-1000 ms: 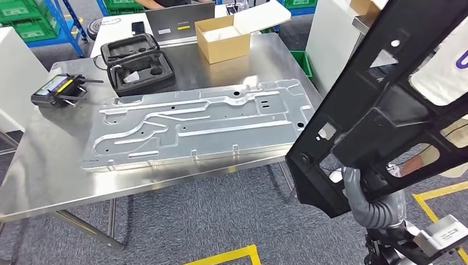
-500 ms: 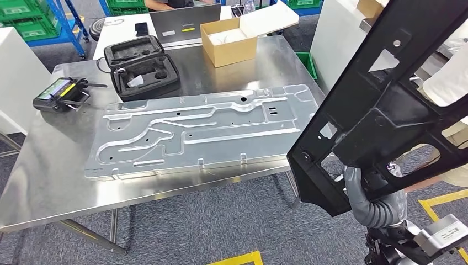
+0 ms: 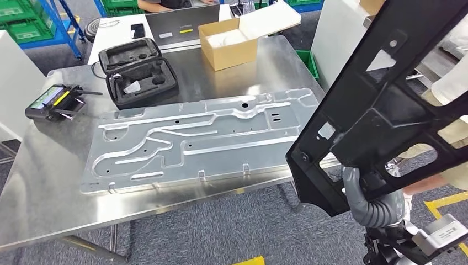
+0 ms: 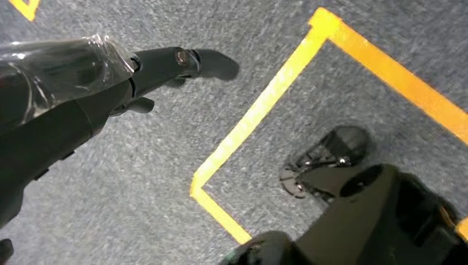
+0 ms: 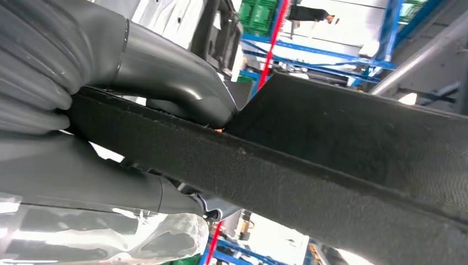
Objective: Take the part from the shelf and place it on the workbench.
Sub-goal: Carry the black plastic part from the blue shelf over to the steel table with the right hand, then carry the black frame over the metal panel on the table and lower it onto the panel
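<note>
A large black frame-like part (image 3: 381,105) with cut-outs hangs tilted at the right, beside and above the right end of the steel workbench (image 3: 49,182). My right hand (image 3: 353,185) grips its lower edge from beneath. In the right wrist view the thumb and fingers of this hand (image 5: 138,110) clamp the part's thick black edge (image 5: 342,149). My left hand (image 4: 165,63) hangs over the grey carpet with its fingers stretched out and nothing in them.
A big ribbed aluminium plate (image 3: 198,138) covers much of the workbench. Behind it stand a black foam case (image 3: 138,72), a cardboard box (image 3: 227,40) and a handheld controller (image 3: 52,102). A white panel (image 3: 336,38) stands right of the table. Yellow tape (image 3: 444,201) marks the floor.
The whole picture has shifted slightly, so the camera has moved relative to the table. The black part stays in my right hand at the same spot in view.
</note>
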Controlling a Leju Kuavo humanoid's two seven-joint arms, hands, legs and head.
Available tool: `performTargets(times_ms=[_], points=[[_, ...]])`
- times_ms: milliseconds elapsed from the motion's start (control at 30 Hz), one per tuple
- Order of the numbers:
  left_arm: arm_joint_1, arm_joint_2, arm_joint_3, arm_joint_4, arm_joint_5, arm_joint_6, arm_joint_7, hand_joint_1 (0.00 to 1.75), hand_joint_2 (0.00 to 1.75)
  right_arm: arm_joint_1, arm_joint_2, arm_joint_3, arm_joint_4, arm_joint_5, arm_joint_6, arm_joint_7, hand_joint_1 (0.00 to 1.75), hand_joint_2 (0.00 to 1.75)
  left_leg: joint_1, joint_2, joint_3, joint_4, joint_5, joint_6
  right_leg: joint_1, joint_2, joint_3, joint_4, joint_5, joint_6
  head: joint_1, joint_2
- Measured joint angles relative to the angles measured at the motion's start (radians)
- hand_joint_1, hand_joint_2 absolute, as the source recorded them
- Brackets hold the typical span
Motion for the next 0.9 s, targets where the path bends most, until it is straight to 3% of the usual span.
performTargets(times_ms=[67, 100, 200, 267, 300, 333, 367, 433, 467, 567, 633, 667, 733, 767, 800, 833, 900], points=[[0.003, 0.0, 0.0, 0.0, 0.0, -0.001, 0.0, 0.0, 1.75, 0.0, 0.0, 0.0, 0.0, 0.0, 0.0, 0.0, 1.75, 1.75, 0.004, -0.001, 0.024, -0.016, -0.007, 0.012, -0.001, -0.001, 0.0, 0.026, 0.001, 0.008, 0.001, 0.0], [0.003, 0.0, 0.0, 0.0, 0.0, -0.001, 0.0, 0.0, 1.75, -0.001, 0.0, 0.0, 0.0, 0.0, -0.001, 0.0, 1.75, 1.75, 0.006, -0.002, 0.04, -0.023, -0.011, 0.017, -0.001, -0.002, -0.015, 0.06, -0.005, 0.01, 0.002, 0.0], [0.002, -0.001, 0.0, 0.0, 0.0, -0.001, -0.001, 0.0, 1.75, -0.001, 0.0, 0.0, 0.0, 0.001, -0.002, 0.0, 1.75, 1.75, 0.008, -0.003, 0.074, -0.032, -0.032, 0.028, 0.001, -0.003, -0.14, 0.24, -0.061, 0.015, 0.005, 0.0], [0.006, -0.002, 0.0, 0.0, 0.0, -0.001, -0.001, 0.0, 1.75, 0.002, 0.0, 0.0, 0.001, 0.001, -0.002, 0.0, 1.75, 1.75, 0.01, -0.003, 0.101, -0.032, -0.056, 0.026, 0.0, -0.004, -0.21, 0.293, -0.083, 0.019, 0.006, 0.0], [0.007, -0.002, 0.0, 0.0, 0.0, -0.001, -0.001, 0.0, 1.75, 0.003, 0.0, 0.0, 0.001, 0.001, -0.002, 0.001, 1.75, 1.75, 0.012, -0.004, 0.117, -0.032, -0.068, 0.023, -0.002, -0.004, -0.221, 0.273, -0.071, 0.022, 0.005, 0.0], [0.008, -0.002, 0.0, 0.0, 0.0, -0.001, -0.001, 0.0, 1.75, 0.003, 0.0, 0.0, 0.001, 0.001, -0.002, 0.001, 1.75, 1.75, 0.015, -0.005, 0.136, -0.032, -0.083, 0.019, -0.005, -0.005, -0.218, 0.221, -0.033, 0.026, 0.006, 0.0], [0.008, -0.001, 0.0, 0.0, 0.0, -0.001, -0.001, 0.0, 1.75, 0.004, 0.0, 0.0, 0.001, 0.001, -0.002, 0.001, 1.75, 1.75, 0.017, -0.005, 0.15, -0.032, -0.099, 0.013, -0.01, -0.008, -0.208, 0.154, 0.03, 0.03, 0.006, 0.0], [0.007, -0.001, 0.0, 0.001, 0.0, -0.001, 0.0, 0.0, 1.75, 0.005, 0.001, 0.001, 0.003, 0.001, -0.002, 0.001, 1.75, 1.75, 0.016, -0.005, 0.174, -0.032, -0.129, -0.002, -0.012, -0.016, -0.193, 0.059, 0.118, 0.028, 0.005, 0.0], [0.006, 0.0, 0.0, 0.001, 0.0, -0.001, 0.0, 0.0, 1.75, 0.007, 0.001, 0.002, 0.004, 0.001, -0.002, 0.001, 1.75, 1.75, 0.014, -0.003, 0.183, -0.035, -0.138, -0.01, -0.011, -0.017, -0.191, 0.043, 0.134, 0.02, 0.004, 0.0], [0.0, -0.001, -0.001, 0.001, -0.002, -0.002, -0.001, 0.0, 1.75, 0.006, 0.001, 0.001, 0.003, 0.0, -0.003, 0.0, 1.75, 1.75, 0.016, 0.001, 0.196, -0.017, -0.139, -0.025, -0.01, -0.009, -0.171, 0.044, 0.108, -0.005, 0.002, 0.0], [-0.005, -0.002, -0.001, 0.001, -0.003, -0.002, -0.001, 0.0, 1.75, 0.003, 0.001, 0.0, 0.001, 0.001, -0.003, -0.001, 1.75, 1.75, 0.019, 0.002, 0.143, 0.084, -0.142, -0.031, -0.012, -0.008, -0.145, 0.04, 0.095, -0.014, 0.001, 0.0], [-0.007, -0.003, -0.001, 0.001, -0.002, -0.002, -0.002, 0.0, 1.75, 0.003, 0.001, 0.0, 0.0, 0.001, -0.003, -0.001, 1.75, 1.75, 0.02, 0.002, 0.095, 0.155, -0.158, -0.035, -0.011, -0.009, -0.133, 0.038, 0.086, -0.017, 0.0, 0.0], [-0.015, -0.003, 0.0, 0.001, -0.002, -0.002, -0.006, 0.0, 1.75, 0.003, 0.001, 0.0, 0.0, 0.008, -0.004, 0.003, 1.75, 1.75, 0.019, 0.002, -0.004, 0.268, -0.217, -0.039, -0.008, -0.009, -0.11, 0.037, 0.068, -0.02, -0.001, 0.0], [-0.019, -0.003, 0.001, 0.001, -0.002, -0.002, -0.009, 0.0, 1.75, 0.004, 0.0, 0.0, 0.0, 0.018, -0.006, 0.011, 1.75, 1.75, 0.016, 0.002, -0.037, 0.285, -0.237, -0.037, -0.007, -0.008, -0.098, 0.037, 0.058, -0.02, -0.001, 0.0], [-0.022, -0.003, 0.001, 0.001, -0.002, -0.002, -0.01, 0.0, 1.75, 0.004, -0.001, 0.0, 0.0, 0.035, -0.009, 0.022, 1.75, 1.75, 0.012, 0.002, -0.053, 0.269, -0.235, -0.032, -0.005, -0.007, -0.085, 0.036, 0.048, -0.02, -0.001, 0.0], [-0.023, -0.003, 0.001, 0.001, -0.002, -0.002, -0.01, 0.0, 1.75, 0.004, -0.003, 0.0, 0.0, 0.059, -0.015, 0.039, 1.75, 1.75, 0.006, 0.002, -0.057, 0.223, -0.199, -0.022, -0.003, -0.006, -0.072, 0.036, 0.038, -0.021, -0.001, 0.0], [-0.021, -0.002, 0.001, 0.001, -0.002, -0.002, -0.012, 0.0, 1.75, 0.003, -0.01, 0.0, 0.001, 0.124, -0.026, 0.082, 1.75, 1.75, -0.012, 0.0, -0.05, 0.094, -0.068, 0.007, -0.002, -0.003, -0.053, 0.034, 0.022, -0.02, -0.001, 0.0]])
